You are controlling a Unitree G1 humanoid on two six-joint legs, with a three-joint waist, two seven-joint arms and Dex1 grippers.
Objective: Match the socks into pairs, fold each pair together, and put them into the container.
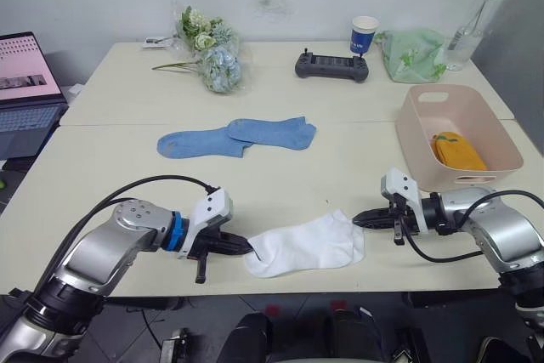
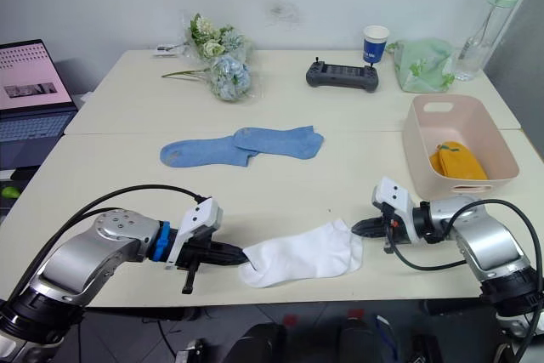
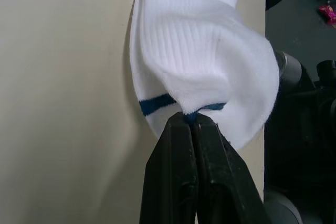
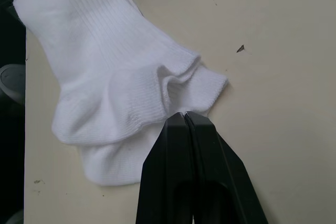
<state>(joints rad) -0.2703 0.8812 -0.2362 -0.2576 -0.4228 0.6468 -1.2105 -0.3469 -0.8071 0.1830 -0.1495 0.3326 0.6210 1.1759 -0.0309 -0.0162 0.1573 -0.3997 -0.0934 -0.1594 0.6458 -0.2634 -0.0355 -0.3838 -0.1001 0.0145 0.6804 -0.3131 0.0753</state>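
A pair of white socks point(image 1: 306, 246) lies stacked near the table's front edge. One end carries a dark blue stripe point(image 3: 157, 104). My left gripper point(image 1: 246, 248) is shut on that striped end. At the opposite end my right gripper point(image 1: 357, 218) is shut, its tips empty at the white fabric edge point(image 4: 210, 85). Two light blue socks point(image 1: 238, 138) lie overlapped flat in the middle of the table. The pale pink container point(image 1: 421, 138) stands at the right, with folded mustard-yellow socks point(image 1: 459, 150) inside.
Along the back stand a flower bunch point(image 1: 212, 53), a black controller point(image 1: 331, 65), a blue-and-white paper cup point(image 1: 364, 36), a pale green cloth bag point(image 1: 412, 55) and a clear bottle point(image 1: 476, 14). A laptop point(image 1: 25, 82) sits far left.
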